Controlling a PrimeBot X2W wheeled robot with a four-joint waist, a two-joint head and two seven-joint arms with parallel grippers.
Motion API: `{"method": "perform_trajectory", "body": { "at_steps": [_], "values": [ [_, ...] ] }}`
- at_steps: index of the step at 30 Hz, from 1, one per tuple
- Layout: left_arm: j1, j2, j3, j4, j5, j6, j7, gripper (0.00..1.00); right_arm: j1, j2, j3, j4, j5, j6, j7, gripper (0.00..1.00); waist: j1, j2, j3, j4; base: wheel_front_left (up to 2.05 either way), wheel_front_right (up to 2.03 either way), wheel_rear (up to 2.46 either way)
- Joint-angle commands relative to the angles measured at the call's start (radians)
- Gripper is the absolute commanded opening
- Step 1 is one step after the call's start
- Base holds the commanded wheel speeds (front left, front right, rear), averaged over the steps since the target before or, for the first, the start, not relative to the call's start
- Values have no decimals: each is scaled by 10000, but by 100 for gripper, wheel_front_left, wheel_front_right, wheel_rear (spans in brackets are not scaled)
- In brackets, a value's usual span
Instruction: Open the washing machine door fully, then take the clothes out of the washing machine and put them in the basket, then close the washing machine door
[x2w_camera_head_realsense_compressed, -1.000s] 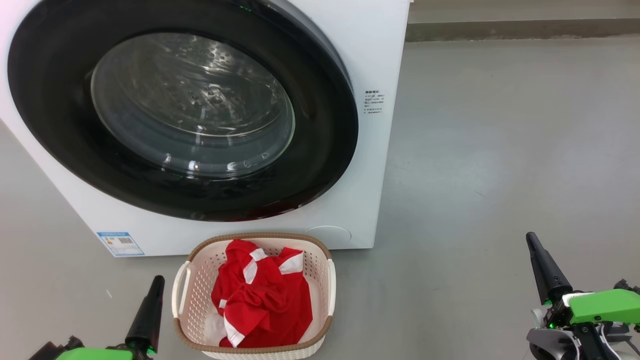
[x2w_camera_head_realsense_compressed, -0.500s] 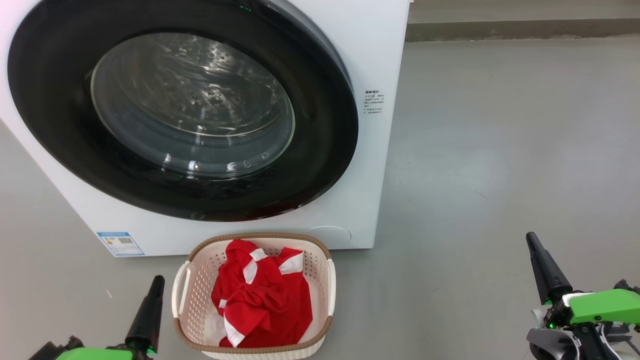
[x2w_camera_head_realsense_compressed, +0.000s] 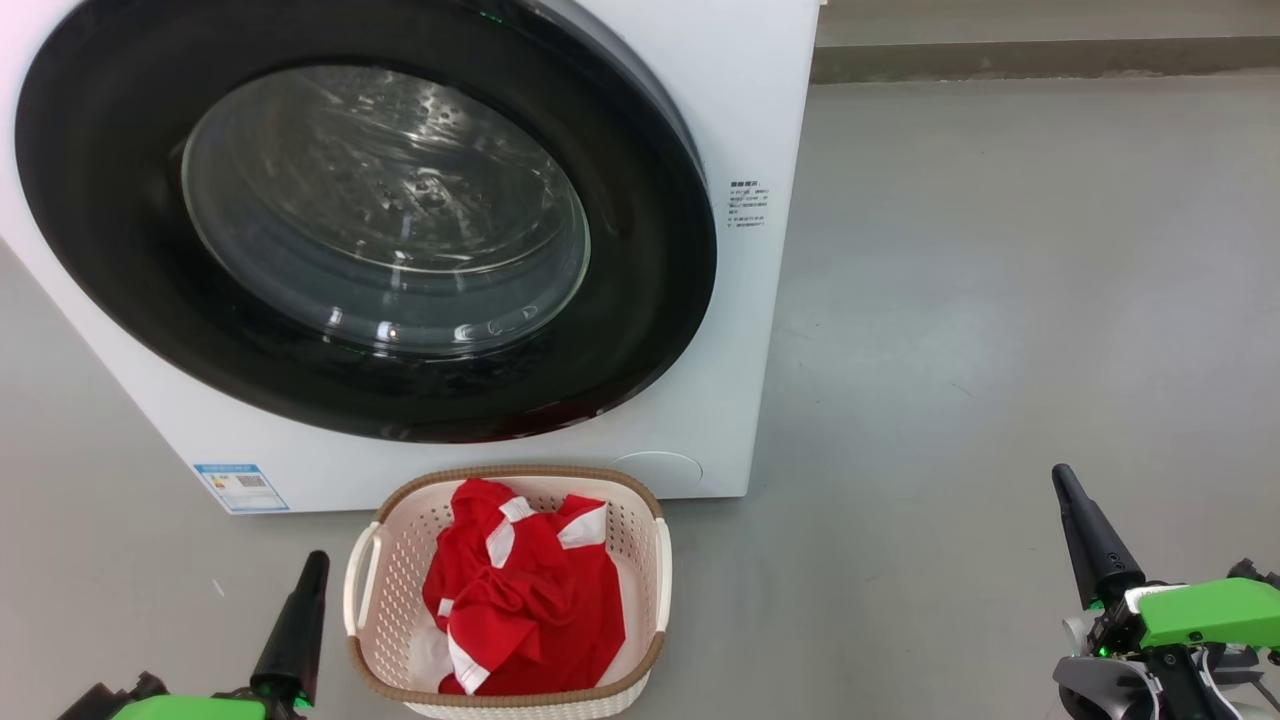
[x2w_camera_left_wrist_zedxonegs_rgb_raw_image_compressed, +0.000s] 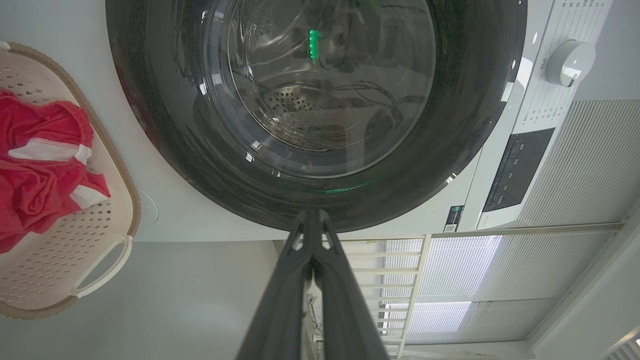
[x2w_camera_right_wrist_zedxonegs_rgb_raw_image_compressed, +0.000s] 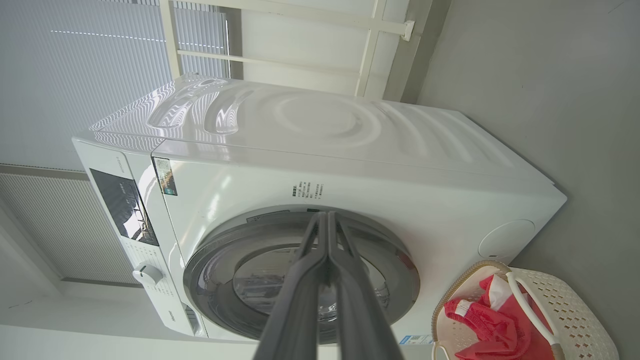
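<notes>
Head view, item 1: the washer (x2w_camera_head_realsense_compressed: 745, 100) stands on a grey floor (x2w_camera_head_realsense_compressed: 1000, 300). Its door (x2w_camera_head_realsense_compressed: 130, 280) is shut and lies flat against the white front. The steel drum shows through the door glass (x2w_camera_head_realsense_compressed: 385, 210). A blue label (x2w_camera_head_realsense_compressed: 241, 487) sits at the washer's lower front corner.

Item 2: the basket (x2w_camera_head_realsense_compressed: 635, 540) is on the floor just in front of the washer, below the door's lower edge. Whether it touches the washer cannot be told.

Item 3: the clothes (x2w_camera_head_realsense_compressed: 535, 610) lie inside the basket as 1 red bundle with white trim. Bare perforated bottom shows along the bundle's left side.

Item 4: the left gripper (x2w_camera_head_realsense_compressed: 317, 560) is at the lower left, closed to 1 dark point and empty. It is just beside the basket's left handle (x2w_camera_head_realsense_compressed: 355, 580) and apart from it.

Item 5: the right gripper (x2w_camera_head_realsense_compressed: 1062, 478) is at the lower right, likewise closed and empty. It hangs over bare floor, well apart from basket and washer.

Left wrist view: the 2 fingers (x2w_camera_left_wrist_zedxonegs_rgb_raw_image_compressed: 282, 300) meet at their tips with nothing between them. They point toward the door's black rim without touching it. A dial (x2w_camera_left_wrist_zedxonegs_rgb_raw_image_compressed: 570, 62) and a dark panel (x2w_camera_left_wrist_zedxonegs_rgb_raw_image_compressed: 517, 167) sit on the washer front beside the door.

Right wrist view: the 2 fingers (x2w_camera_right_wrist_zedxonegs_rgb_raw_image_compressed: 300, 300) are pressed together along their length. The door sits flush with the front. The basket, with the clothes in it, is at that view's lower right.
</notes>
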Motion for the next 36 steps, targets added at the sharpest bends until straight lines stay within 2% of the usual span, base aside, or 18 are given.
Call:
{"method": "perform_trajectory", "body": {
  "at_steps": [1,36],
  "values": [
    [-392,81,327,-265,-66,-69,35,0,-404,-56,135,-302,-1,6,57,0,0,0,0,0,0,0,0],
    [-392,81,326,-265,-67,-69,34,0,-405,-51,128,-301,-7,6,63,0,0,0,0,0,0,0,0]
  ]
}}
